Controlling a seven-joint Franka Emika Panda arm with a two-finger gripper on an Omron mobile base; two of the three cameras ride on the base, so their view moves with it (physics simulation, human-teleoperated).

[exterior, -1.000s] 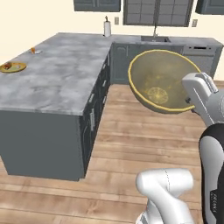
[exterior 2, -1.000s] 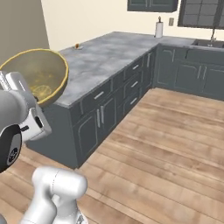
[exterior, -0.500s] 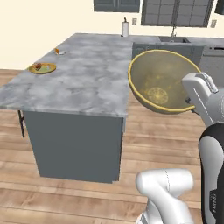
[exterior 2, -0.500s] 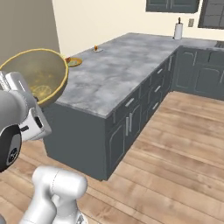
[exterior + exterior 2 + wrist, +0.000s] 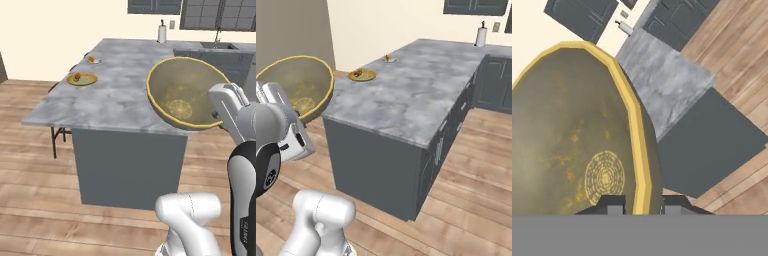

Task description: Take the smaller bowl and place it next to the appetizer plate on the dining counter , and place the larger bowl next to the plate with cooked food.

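the larger bowl [image 5: 186, 93] is gripped by its rim in the closed pincer [image 5: 639, 204], tipped on edge and carried clear above the dining counter [image 5: 125, 95]. that height is judged to suit travel toward the plate with cooked food [image 5: 82, 79], well apart at the far edge.

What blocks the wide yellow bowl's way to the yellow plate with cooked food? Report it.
Nothing visible. The end effector holds the wide olive-yellow bowl by its rim, off the near end of the grey marbled dining counter. The marbled top between it and the yellow-green plate looks bare.
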